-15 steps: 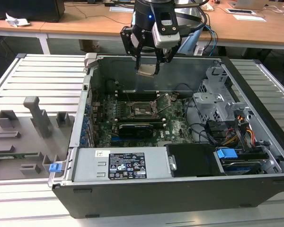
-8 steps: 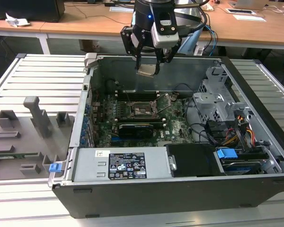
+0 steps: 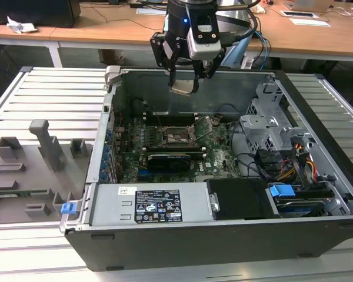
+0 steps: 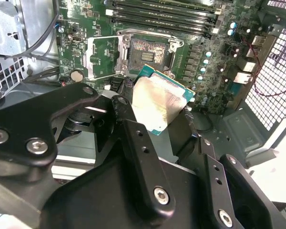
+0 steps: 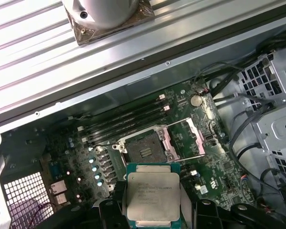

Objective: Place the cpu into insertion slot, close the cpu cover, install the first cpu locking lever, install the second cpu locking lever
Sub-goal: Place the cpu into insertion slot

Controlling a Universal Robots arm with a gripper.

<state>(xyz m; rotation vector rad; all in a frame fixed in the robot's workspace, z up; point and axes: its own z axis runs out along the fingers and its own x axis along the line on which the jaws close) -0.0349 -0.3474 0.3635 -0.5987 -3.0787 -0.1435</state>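
Metal slatted bench, wooden desks, cpu gripped

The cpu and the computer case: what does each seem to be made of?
The cpu: a pale, brushed-looking metal lid, dully reflective, over a green board edge, likely laminate. The computer case: probably sheet steel, matte grey, with folded rims and punched vents. The gripper holding the cpu: matte black, possibly anodised metal or plastic; screw heads show.

We see a silvery-beige cpu edged in green, black fingers, a green circuit board and a dark insertion slot.
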